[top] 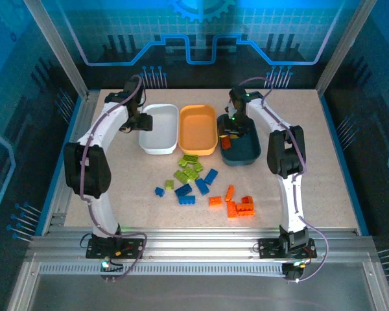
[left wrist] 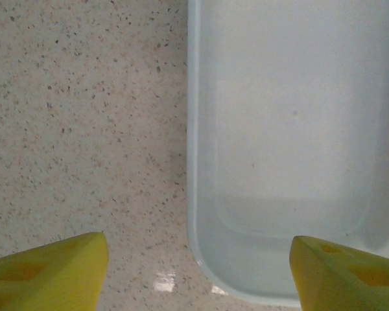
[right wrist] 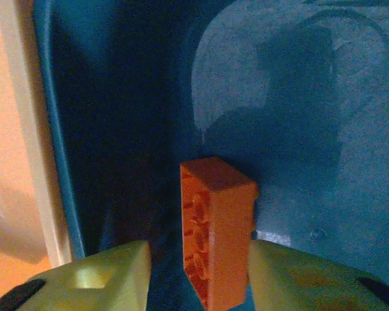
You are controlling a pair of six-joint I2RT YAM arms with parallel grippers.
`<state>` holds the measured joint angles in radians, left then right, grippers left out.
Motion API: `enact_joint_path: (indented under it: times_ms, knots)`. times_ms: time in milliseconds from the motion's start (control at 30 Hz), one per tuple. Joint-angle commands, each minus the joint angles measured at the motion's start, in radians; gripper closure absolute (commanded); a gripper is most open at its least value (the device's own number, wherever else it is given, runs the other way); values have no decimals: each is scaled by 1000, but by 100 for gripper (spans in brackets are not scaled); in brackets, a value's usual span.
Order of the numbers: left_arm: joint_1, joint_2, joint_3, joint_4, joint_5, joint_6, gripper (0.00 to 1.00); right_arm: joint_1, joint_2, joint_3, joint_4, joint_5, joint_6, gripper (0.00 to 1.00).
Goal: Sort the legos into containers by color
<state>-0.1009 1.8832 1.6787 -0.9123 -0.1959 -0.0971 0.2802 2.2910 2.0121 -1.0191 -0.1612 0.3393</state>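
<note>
My right gripper (top: 228, 135) (right wrist: 200, 259) hangs low inside the dark teal tray (top: 247, 154) (right wrist: 311, 116). An orange lego (right wrist: 219, 220) (top: 225, 140) lies on its long side between its fingers. It rests against the right finger, with a clear gap to the left one, so the jaws are open. My left gripper (top: 144, 122) (left wrist: 200, 246) is open and holds nothing, straddling the left rim of the white tray (top: 157, 148) (left wrist: 285, 129). The light orange tray (top: 198, 129) (right wrist: 3, 162) sits between the two. Loose legos lie on the table: lime green (top: 188, 168), blue (top: 183, 191) and orange (top: 240, 207).
The three trays stand side by side at the back middle of the speckled table (top: 311, 168) (left wrist: 84, 116). The loose bricks lie in a band in front of them, between the two arms. Aluminium frame rails edge the table.
</note>
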Motion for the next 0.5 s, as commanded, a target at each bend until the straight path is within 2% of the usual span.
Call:
enact_joint_path:
  times_ms: [0,167,467]
  knots:
    - [6,-82,-37,-10,108,-69,23,-25,-102,-30,-26,23,13,52]
    - [-1,-186,-129,42,250,-176,21,-25,-269,-150,-75,64,25,49]
    - [-135,-337,-327,115,336,-329,17,37,-702,-735,-50,-18,160,40]
